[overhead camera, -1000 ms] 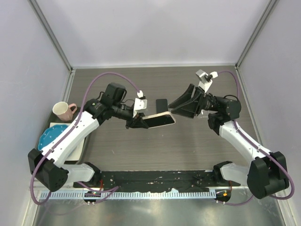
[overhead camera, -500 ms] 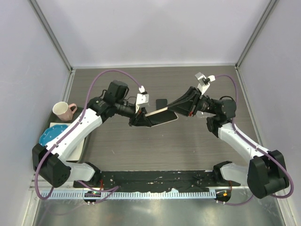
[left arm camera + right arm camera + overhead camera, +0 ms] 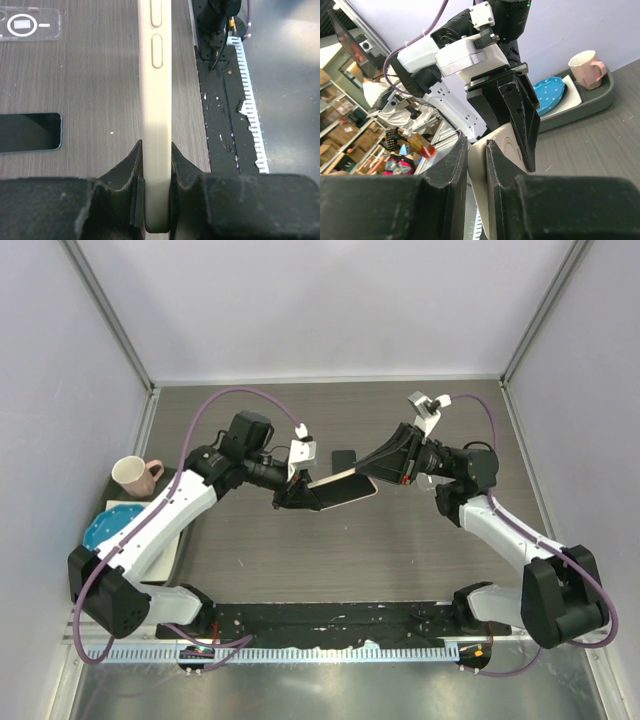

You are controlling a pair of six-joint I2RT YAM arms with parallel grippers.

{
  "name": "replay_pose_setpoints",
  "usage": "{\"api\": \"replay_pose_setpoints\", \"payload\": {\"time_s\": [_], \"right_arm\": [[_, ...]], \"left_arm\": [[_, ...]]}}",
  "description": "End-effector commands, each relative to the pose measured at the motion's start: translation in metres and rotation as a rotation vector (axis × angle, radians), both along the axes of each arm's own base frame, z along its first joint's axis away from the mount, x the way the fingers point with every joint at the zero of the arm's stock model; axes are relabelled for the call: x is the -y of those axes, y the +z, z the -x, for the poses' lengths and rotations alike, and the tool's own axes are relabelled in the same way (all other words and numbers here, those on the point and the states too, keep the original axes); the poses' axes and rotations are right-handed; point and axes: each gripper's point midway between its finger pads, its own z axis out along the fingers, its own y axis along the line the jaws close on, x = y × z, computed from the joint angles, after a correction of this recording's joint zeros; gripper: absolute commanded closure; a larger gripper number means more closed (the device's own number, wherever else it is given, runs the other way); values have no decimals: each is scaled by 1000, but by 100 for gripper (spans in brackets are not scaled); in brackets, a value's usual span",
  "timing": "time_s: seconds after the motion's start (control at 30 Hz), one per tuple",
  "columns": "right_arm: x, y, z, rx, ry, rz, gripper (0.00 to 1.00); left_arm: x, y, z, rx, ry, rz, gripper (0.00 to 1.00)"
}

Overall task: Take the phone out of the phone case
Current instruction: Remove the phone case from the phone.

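1. Now the phone case (image 3: 340, 487) hangs in the air over the middle of the surface (image 3: 300, 570). It is steeply tilted, with one end in each pincer. The phone is inside it, its dark screen framed by the cream rim of the case.
2. The left pincer (image 3: 298, 495) is closed tight on the left end. Its wrist view shows a finger on each side of the cream edge, below the side buttons.
3. The right pincer (image 3: 368, 470) is closed on the right end. In its wrist view the two fingers pinch the cream rim with no gap.
4. The step in hand looks like pulling the two apart. To do it well, one pincer should hold firm while the other peels back just the soft rim, one corner first.
5. The bend should be slow and small. If both pincers squeeze phone and case together, nothing can slide out.
6. The phone could pop free and drop, so a low, steady hold is safer.
7. The left arm reaches from the near left, bends, and points its wrist right. The right arm reaches from the near right, bends, and points left. They meet nose to nose.
8. A dark spare phone (image 3: 344, 459) lies flat on the surface just beyond them, so they should not bump it.
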Motion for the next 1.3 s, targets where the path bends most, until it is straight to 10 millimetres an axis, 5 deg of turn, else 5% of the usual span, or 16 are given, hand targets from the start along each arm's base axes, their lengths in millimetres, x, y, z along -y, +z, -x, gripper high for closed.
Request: {"api": "replay_pose_setpoints", "payload": {"time_s": [0.0,0.3,0.6,0.77,0.83,0.9,1.1,1.27], "right_arm": [[-7,10,5,-92,86,4,99],[-18,-7,18,-119,180,58,99],[-24,-1,30,-87,256,55,99],[-27,-17,29,-59,222,100,99],[-28,-18,26,-34,206,123,91],[-22,-16,23,7,191,131,65],[13,10,3,150,81,100,62],[23,15,29,168,126,54,60]], "left_arm": [[6,28,-3,224,-75,38,100],[0,34,-1,326,-97,-22,100],[-1,39,3,357,-113,-33,100],[-1,49,5,364,-114,-19,100],[-1,50,6,353,-117,-14,100],[0,50,11,334,-130,1,100],[-3,51,17,262,-136,65,100],[-5,53,15,209,-112,94,100]]}}
